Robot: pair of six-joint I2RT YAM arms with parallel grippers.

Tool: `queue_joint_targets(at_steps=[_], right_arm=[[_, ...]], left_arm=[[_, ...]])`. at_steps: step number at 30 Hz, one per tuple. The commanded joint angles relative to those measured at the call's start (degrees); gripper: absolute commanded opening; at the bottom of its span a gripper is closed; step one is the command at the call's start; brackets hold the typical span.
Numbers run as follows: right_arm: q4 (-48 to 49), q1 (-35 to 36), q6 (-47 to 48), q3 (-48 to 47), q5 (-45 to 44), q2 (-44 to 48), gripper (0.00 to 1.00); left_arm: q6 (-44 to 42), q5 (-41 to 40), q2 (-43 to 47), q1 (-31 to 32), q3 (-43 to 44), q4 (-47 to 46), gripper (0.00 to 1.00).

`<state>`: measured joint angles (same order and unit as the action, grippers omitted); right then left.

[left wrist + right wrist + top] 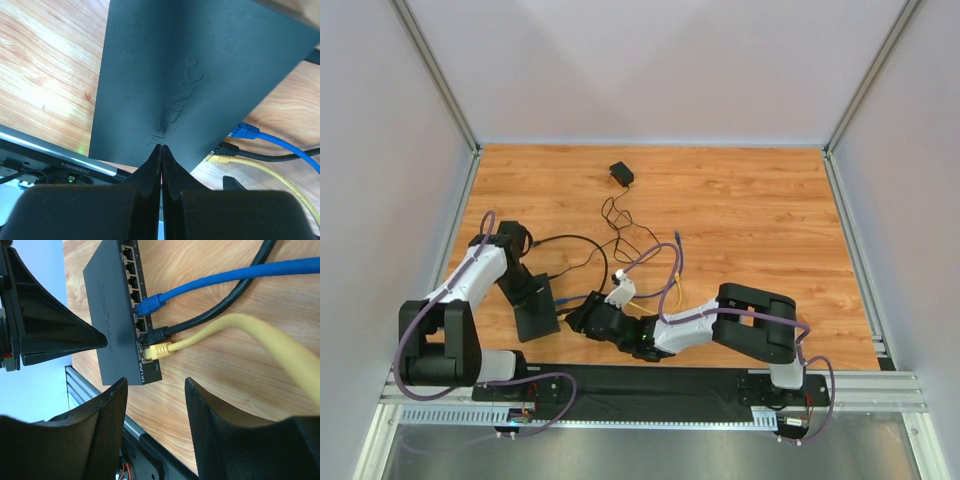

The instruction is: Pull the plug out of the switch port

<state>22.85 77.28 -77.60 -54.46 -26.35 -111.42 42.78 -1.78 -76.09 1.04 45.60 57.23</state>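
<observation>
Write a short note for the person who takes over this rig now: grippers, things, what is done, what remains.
Left gripper: shut, tips on top of the switch, apparently holding it down.
Right gripper: open, empty, facing the port edge, short of the plugs.
Switch: flat on the table, near edge.
Done: nothing pulled; blue plug, black plug, yellow plug all seated.
Remaining: close on a plug, likely yellow, and pull it out.

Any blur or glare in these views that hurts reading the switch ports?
Right wrist: ports on the flat matte-black switch box are sharp; the yellow cable goes soft near the lens. Left wrist: glare washes out the wooden tabletop at left; port openings not visible, embossed logo readable. Top external: even light, ports too small to read.
</observation>
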Motion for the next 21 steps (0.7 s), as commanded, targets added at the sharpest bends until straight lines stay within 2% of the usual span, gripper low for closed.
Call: queue_joint_targets(at_steps=[1,14,21], right_arm=[[-0.1,0.1,-1.6,-2.1,-3.4,-1.1,0.52],[1.1,-0.7,-0.7,-6.4,0.5,-6.7,0.51],[0.8,-1.7,-3.9,-6.7,1.8,-8.3,0.5]], left_arm=[[-1.9,2.6,-1.4,-0.6,-0.3,-0.5,0.0],[-2.3,0.6,-3.7,-2.4,0.1,-0.1,0.0],[-2.5,4.2,-6.6,-2.5,-1.4,-1.4,0.0]])
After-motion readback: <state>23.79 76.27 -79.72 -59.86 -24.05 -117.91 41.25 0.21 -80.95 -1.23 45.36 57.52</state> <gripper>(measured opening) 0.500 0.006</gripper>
